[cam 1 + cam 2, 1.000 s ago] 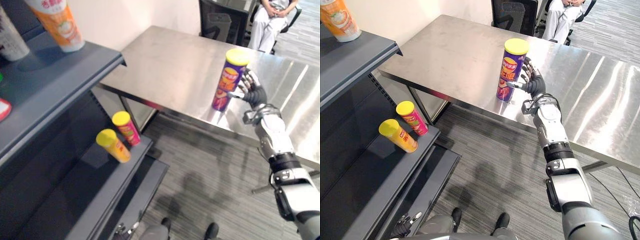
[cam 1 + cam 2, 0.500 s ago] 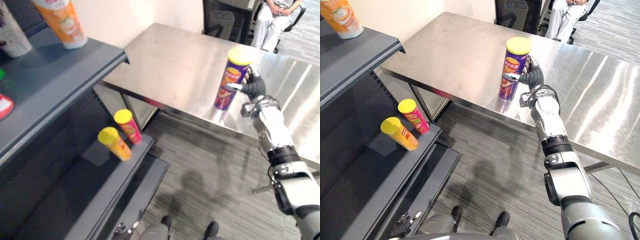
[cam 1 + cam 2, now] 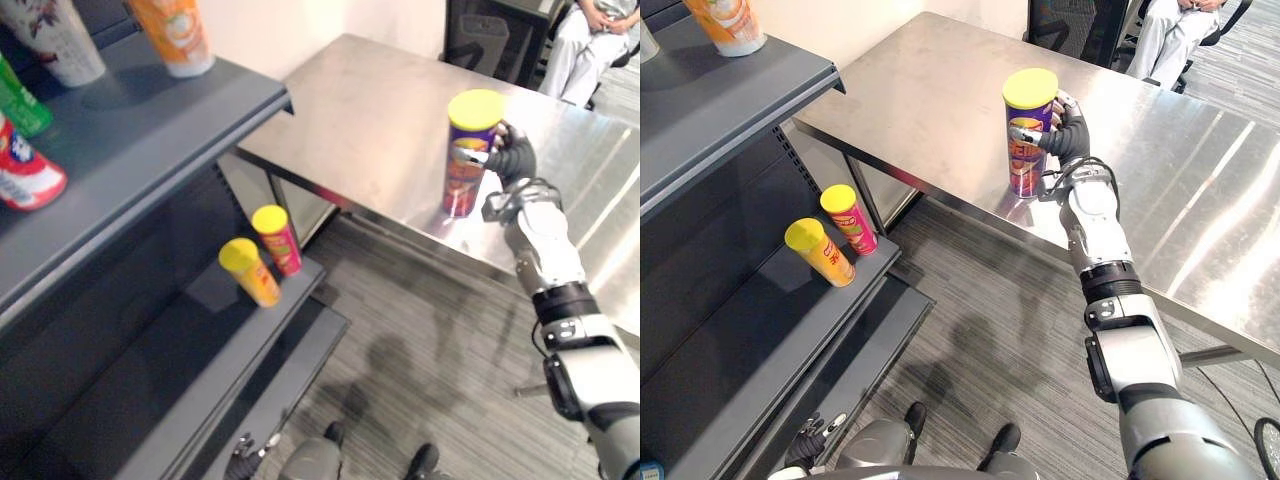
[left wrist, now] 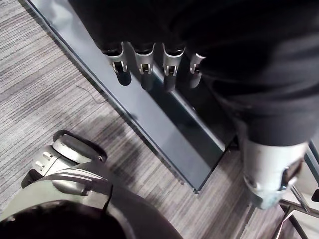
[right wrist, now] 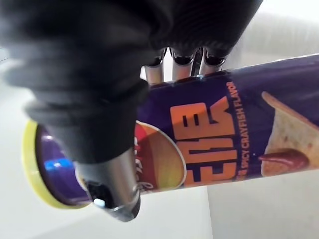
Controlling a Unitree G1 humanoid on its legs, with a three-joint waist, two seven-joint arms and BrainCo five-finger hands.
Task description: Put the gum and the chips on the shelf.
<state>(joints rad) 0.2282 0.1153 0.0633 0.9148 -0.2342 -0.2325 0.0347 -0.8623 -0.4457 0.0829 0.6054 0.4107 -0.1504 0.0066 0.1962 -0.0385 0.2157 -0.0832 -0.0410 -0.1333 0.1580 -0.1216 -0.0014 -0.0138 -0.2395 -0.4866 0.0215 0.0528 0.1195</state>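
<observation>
A purple chips can [image 3: 466,150] with a yellow lid stands upright on the steel table [image 3: 360,110], near its front edge. My right hand [image 3: 514,160] is shut on the chips can from its right side. In the right wrist view the thumb [image 5: 112,184] lies across the can's [image 5: 224,134] front and the fingers curl behind it. My left hand [image 4: 149,64] hangs low beside the shelf's dark base, fingers straight and holding nothing.
The grey shelf unit [image 3: 150,140] stands at the left. Its top board carries an orange cup [image 3: 175,30], a white cup [image 3: 55,35] and a red-white can [image 3: 25,170]. Its lower board [image 3: 180,370] holds a yellow can [image 3: 250,272] and a red can [image 3: 278,238]. A seated person [image 3: 595,40] is behind the table.
My right hand's fingers have closed round the chips can, which was only touched from the side before. The camera has shifted, so the shelf shows more at the left.
</observation>
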